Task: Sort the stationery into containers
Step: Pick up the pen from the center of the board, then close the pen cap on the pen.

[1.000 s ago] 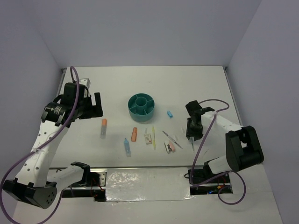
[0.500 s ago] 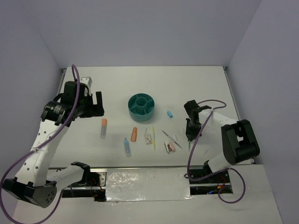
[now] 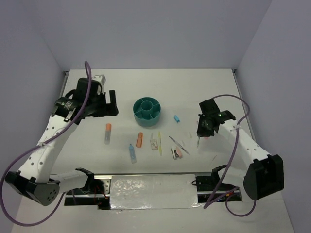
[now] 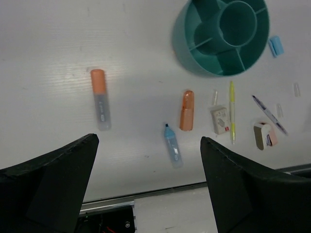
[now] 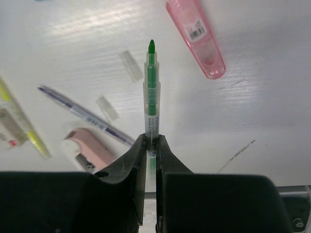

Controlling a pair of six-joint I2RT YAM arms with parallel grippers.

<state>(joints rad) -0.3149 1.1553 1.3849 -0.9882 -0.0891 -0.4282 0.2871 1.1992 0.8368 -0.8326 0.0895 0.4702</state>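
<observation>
Now pinched in right gripper: thin clear green-tipped plastic pen.
Left gripper spread wide, near round teal plastic bowl.

Teal bowl sits mid-counter. In front: orange marker, second orange marker, blue marker, yellow pencil, pen. Pink marker lies right.

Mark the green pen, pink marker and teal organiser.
green pen (image 5: 151,97), right wrist view, clear barrel.
pink marker (image 5: 197,36), right wrist view, mid body.
teal organiser (image 4: 183,48), left wrist view, outer wall.
</observation>
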